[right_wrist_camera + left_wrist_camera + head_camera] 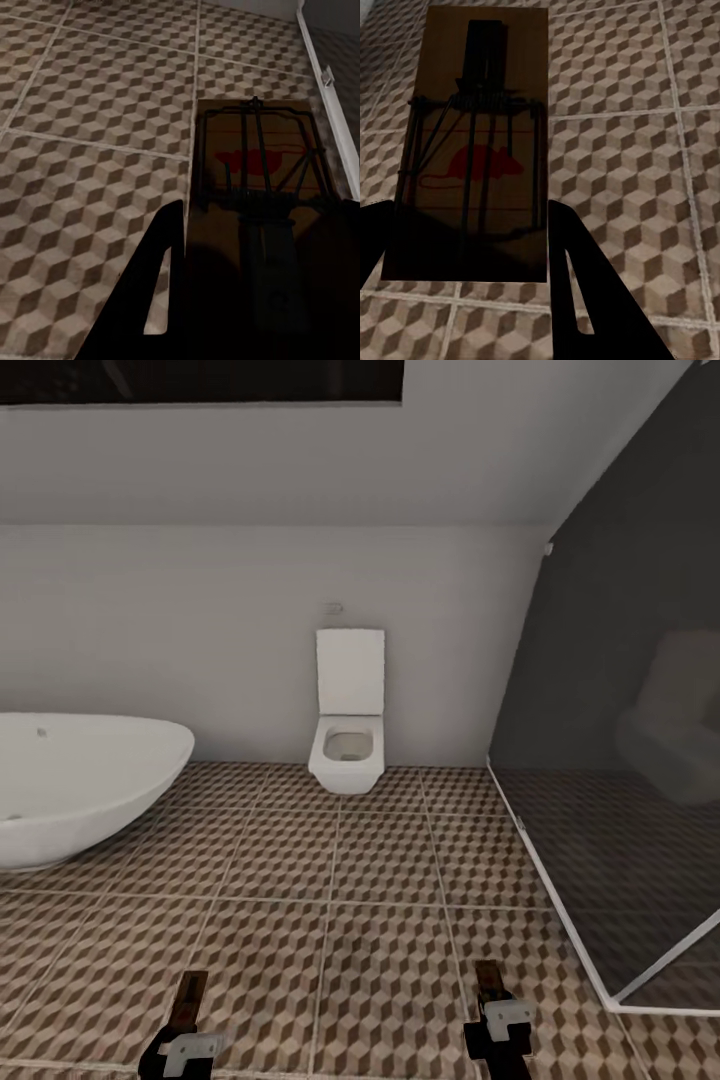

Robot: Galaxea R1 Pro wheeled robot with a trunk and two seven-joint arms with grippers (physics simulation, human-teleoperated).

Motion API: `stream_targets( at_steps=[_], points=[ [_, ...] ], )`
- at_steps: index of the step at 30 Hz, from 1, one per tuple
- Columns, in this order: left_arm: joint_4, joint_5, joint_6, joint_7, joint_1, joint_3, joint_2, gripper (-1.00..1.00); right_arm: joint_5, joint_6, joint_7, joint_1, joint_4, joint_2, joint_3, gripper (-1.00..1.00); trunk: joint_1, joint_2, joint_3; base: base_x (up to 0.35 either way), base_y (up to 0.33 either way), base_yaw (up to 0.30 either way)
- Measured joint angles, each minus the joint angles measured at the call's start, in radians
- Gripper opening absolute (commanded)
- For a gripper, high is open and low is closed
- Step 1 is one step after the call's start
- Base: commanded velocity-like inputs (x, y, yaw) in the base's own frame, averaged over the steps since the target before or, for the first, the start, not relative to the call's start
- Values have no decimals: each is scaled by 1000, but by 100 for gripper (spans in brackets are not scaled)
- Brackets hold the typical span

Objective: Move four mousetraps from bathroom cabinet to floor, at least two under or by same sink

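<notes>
Black fingers [577, 277] of the left gripper [465, 255] pinch a mousetrap [472, 150] by its near end, one finger on each long edge. The brown board carries a dark wire frame and a red mouse mark, and it hangs above the bathroom floor [622, 112] with its far end pointing forward. On the other arm, the right gripper [251, 292] pinches a second mousetrap [255, 172] the same way, its fingers [150, 292] clamped on the board's sides; this trap also shows red print under the wire bar.

From the head, both grippers sit low at the near edge, the left gripper [186, 1020] and the right gripper [492, 1010], each with a trap board sticking forward over the cube-patterned tiles [330, 880]. Beyond them a white toilet [348, 730] stands against the far wall. An oval white bathtub [80, 780] lies to the left. A dark glass shower screen [620, 760] with a pale frame closes off the right side.
</notes>
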Motion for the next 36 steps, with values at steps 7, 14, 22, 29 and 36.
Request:
stream_targets(
  at_steps=[7, 14, 22, 29, 36],
  points=[
    [1, 0, 0, 0, 0, 0, 0, -100, 0, 0, 0, 0, 0, 1, 0, -100, 0, 0, 0, 0, 0, 288],
    [0, 0, 0, 0, 0, 0, 0, -100, 0, 0, 0, 0, 1, 1, 0, -100, 0, 0, 0, 0, 0, 288],
    [0, 0, 0, 0, 0, 0, 0, -100, 0, -1, 0, 0, 1, 1, 0, -100, 0, 0, 0, 0, 0, 288],
    [1, 0, 0, 0, 0, 0, 0, -100, 0, -1, 0, 0, 1, 1, 0, -100, 0, 0, 0, 0, 0, 288],
    [0, 0, 0, 0, 0, 0, 0, -100, 0, -1, 0, 0, 1, 1, 0, -100, 0, 0, 0, 0, 0, 288]
  ],
)
